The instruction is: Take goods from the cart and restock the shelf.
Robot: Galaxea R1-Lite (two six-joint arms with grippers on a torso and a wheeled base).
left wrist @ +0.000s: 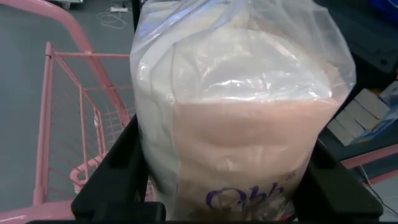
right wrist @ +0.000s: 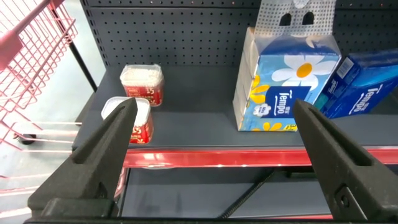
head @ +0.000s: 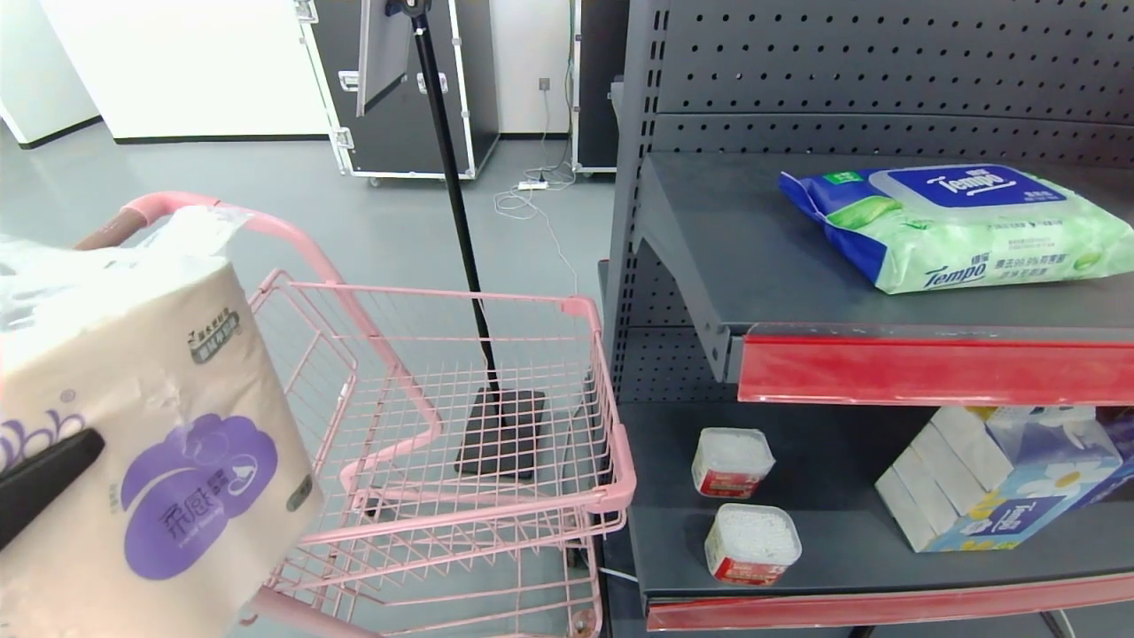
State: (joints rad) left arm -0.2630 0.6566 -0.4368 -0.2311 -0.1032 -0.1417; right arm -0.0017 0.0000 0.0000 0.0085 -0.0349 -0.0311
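Clamping a plastic-wrapped pack of toilet rolls with a purple cloud print (head: 151, 425), the left gripper (left wrist: 225, 137) has its black fingers pressed on both sides of the pack. In the head view the pack is raised at 8 o'clock, beside the handle end of the pink wire shopping cart (head: 496, 306). Through the cart's mesh, the black base plate of a pole stand (head: 501, 434) shows on the floor.

The dark grey perforated metal shelf unit (head: 691, 266) fills the 3 o'clock side, touching or just beside the cart's far corner. Its upper board holds a green and blue soft pack of wet wipes (head: 957, 226) toward 2 o'clock, with bare board left of it up to the edge. Below the red front strip (head: 930, 368), the lower board carries two small clear tubs with red labels (head: 732, 461), one behind the other near the cart side. A blue and white tissue multipack with a daisy print (head: 1001, 478) sits at 4 o'clock, with bare board between it and the tubs.

The right gripper (right wrist: 217, 143) hangs before that lower board, spread wide and holding nothing.
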